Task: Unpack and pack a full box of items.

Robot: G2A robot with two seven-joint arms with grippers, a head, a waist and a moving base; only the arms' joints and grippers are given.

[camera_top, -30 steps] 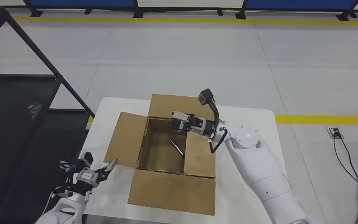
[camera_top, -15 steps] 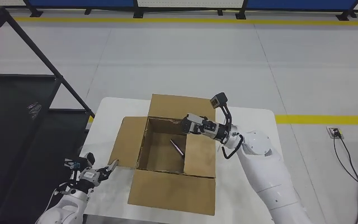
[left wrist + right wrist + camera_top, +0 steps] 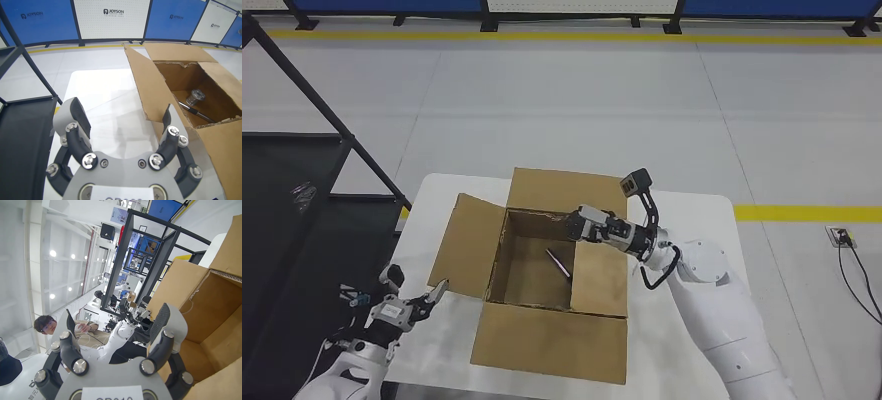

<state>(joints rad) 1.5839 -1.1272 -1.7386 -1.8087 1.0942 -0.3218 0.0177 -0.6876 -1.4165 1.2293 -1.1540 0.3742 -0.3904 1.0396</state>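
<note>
The cardboard box (image 3: 552, 345) sits mid-table (image 3: 702, 215) with its flaps folded out. A slim metal rod (image 3: 559, 263) lies on the box floor. A knurled metal cylinder (image 3: 195, 97) stands against or just beside it. With both parts inside, unpacking is judged unfinished and repacking not begun. The left gripper (image 3: 122, 106), at lower left of the top view near the box's left flap, is spread and empty. The right gripper (image 3: 117, 313), over the upper right of the box opening, is likewise released and empty. Since the earlier frames it has drawn back rightward, and the left gripper has risen slightly.
</note>
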